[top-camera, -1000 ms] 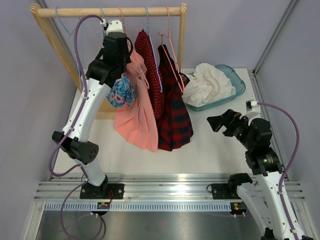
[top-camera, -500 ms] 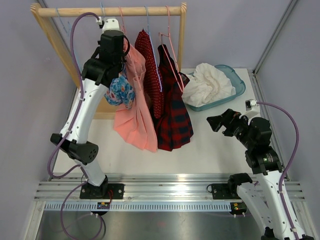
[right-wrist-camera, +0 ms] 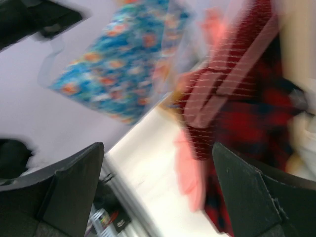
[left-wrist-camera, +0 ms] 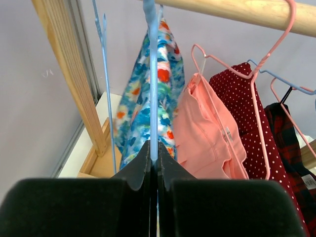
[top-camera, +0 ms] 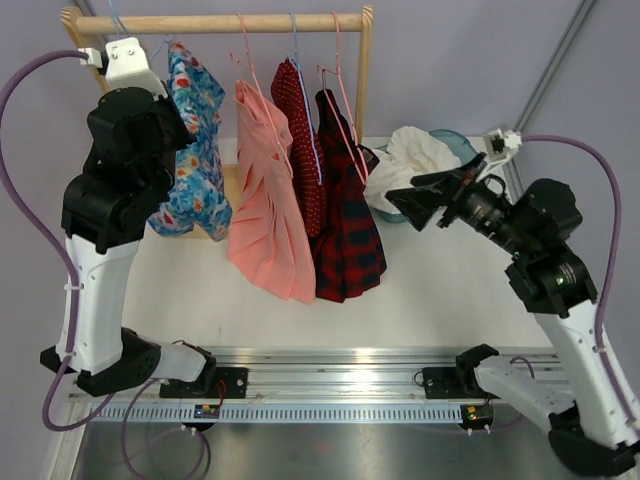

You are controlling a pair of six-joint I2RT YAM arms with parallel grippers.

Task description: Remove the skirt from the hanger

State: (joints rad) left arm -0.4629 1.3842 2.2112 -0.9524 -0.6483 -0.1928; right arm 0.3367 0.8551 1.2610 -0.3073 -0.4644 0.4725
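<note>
Rack [top-camera: 220,22] — skirt [top-camera: 195,140] hangs leftmost, three garments [top-camera: 330,200] to its right; basin [top-camera: 445,137] sits right of these, on the table [top-camera: 430,290].

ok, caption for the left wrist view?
Left gripper shut on the blue hanger carrying the floral skirt, pink garment hanging beside it.
</note>
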